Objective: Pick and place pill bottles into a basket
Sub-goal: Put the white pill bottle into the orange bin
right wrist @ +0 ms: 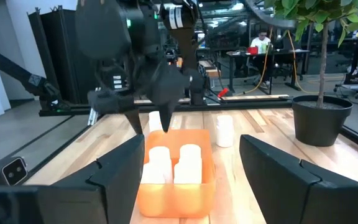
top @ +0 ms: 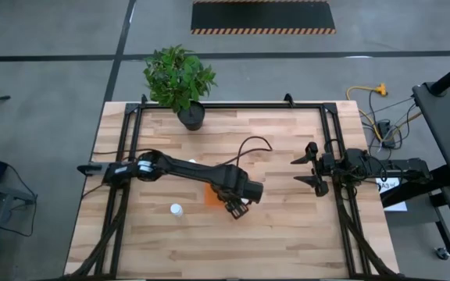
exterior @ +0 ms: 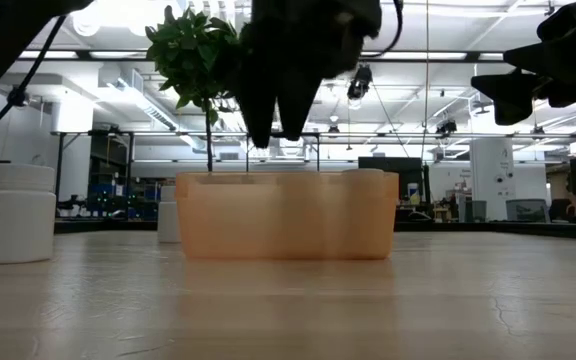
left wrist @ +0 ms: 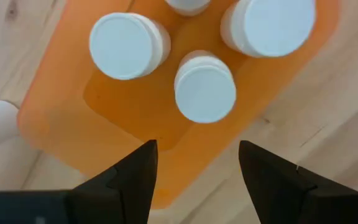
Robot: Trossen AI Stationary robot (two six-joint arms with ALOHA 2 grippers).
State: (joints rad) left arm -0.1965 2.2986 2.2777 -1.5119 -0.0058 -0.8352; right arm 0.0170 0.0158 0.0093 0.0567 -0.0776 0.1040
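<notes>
The orange basket (left wrist: 135, 118) sits at the table's middle (top: 211, 195), with several white pill bottles standing in it, such as one (left wrist: 205, 87) and another (left wrist: 129, 45). My left gripper (left wrist: 197, 165) hangs open and empty just above the basket's edge, fingers pointing down; it also shows in the low view (exterior: 273, 110). One bottle (top: 176, 209) stands on the table near-left of the basket, and another (top: 191, 161) stands beyond it. My right gripper (top: 305, 170) waits open at the table's right, facing the basket (right wrist: 176, 183).
A black pot with a green plant (top: 191, 115) stands at the far edge. A black cable (top: 252, 144) loops over the table behind my left arm. Bare wood lies between the basket and my right gripper and along the near edge.
</notes>
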